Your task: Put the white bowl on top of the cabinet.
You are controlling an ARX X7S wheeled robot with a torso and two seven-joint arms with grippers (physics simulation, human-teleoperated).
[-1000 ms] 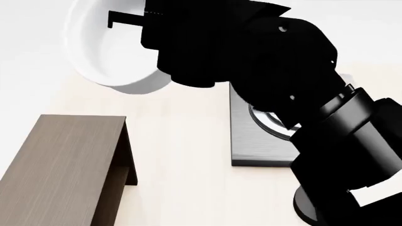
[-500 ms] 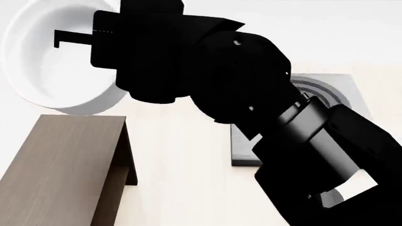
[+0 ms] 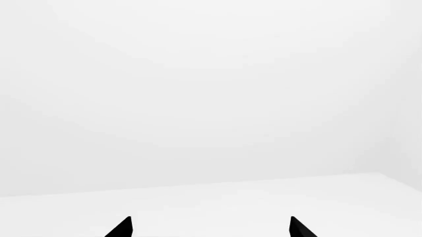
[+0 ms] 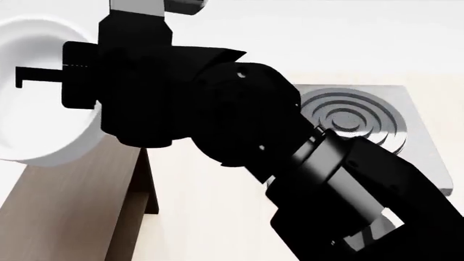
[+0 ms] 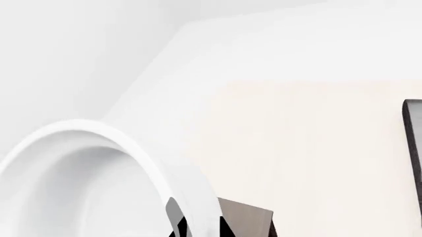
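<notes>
The white bowl (image 4: 43,125) hangs tipped on its side at the left of the head view, above the far end of the brown wood cabinet (image 4: 73,212). My right gripper (image 4: 22,79) is shut on the bowl's wall, with one finger showing inside the bowl. In the right wrist view the two dark fingers straddle the thick white rim of the bowl (image 5: 86,187), the right gripper (image 5: 201,231) clamps it, and a corner of the cabinet (image 5: 254,219) shows just behind. My left gripper (image 3: 209,229) is open with nothing between its tips, facing blank white space.
A grey square stove plate (image 4: 392,109) with rings lies to the right of the cabinet on the pale beige surface (image 4: 210,206); its dark edge (image 5: 414,133) shows in the right wrist view. My black right arm fills the middle of the head view.
My right arm has carried the bowl leftward and lower, from beyond the cabinet to over its far end. More of the stove plate is uncovered.
</notes>
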